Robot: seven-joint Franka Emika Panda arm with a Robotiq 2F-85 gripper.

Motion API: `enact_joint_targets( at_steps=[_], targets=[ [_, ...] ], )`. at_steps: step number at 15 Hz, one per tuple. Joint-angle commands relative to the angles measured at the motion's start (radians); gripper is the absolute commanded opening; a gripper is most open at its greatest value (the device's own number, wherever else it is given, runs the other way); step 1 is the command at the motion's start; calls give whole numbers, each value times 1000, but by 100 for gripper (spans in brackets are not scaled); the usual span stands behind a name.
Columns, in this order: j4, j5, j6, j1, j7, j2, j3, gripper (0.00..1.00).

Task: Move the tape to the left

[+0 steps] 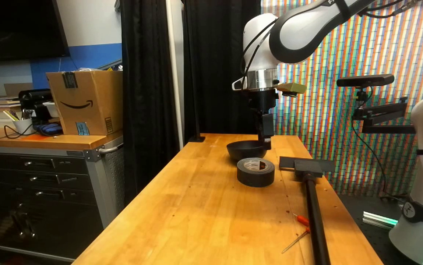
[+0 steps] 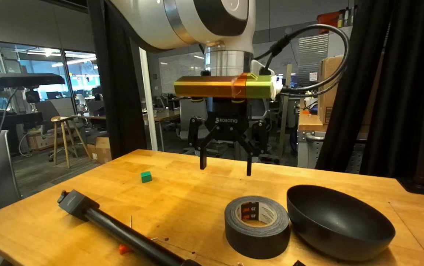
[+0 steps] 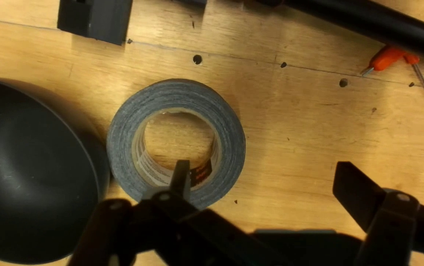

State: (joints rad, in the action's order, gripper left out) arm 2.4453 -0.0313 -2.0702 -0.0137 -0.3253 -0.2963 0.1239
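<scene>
The tape (image 1: 255, 178) is a thick dark grey-black roll lying flat on the wooden table. It also shows in an exterior view (image 2: 258, 242) and in the wrist view (image 3: 232, 144), with a pale cardboard core. My gripper (image 2: 226, 171) is open, with nothing between its fingers, and hangs above the table beyond the tape in that view. In the wrist view the gripper (image 3: 263, 163) has its left finger overlapping the tape's near side and its right finger over bare wood. The gripper (image 1: 266, 142) also shows in an exterior view, above the table.
A black bowl (image 2: 339, 232) stands close beside the tape, also in the wrist view (image 3: 31, 166). A black pole with a flat mount (image 1: 316, 221) lies along the table edge, with red-handled tools (image 3: 387, 57) beside it. A green block (image 2: 146, 177) lies farther off.
</scene>
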Motion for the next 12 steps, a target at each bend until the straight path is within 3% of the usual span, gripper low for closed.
enact_joint_targets(
  at_steps=[1,12],
  targets=[
    [-25,-5,-11,-7,-17,45,-4,100],
    [-31,-16,-27,2,5,155,-46,100]
  ],
)
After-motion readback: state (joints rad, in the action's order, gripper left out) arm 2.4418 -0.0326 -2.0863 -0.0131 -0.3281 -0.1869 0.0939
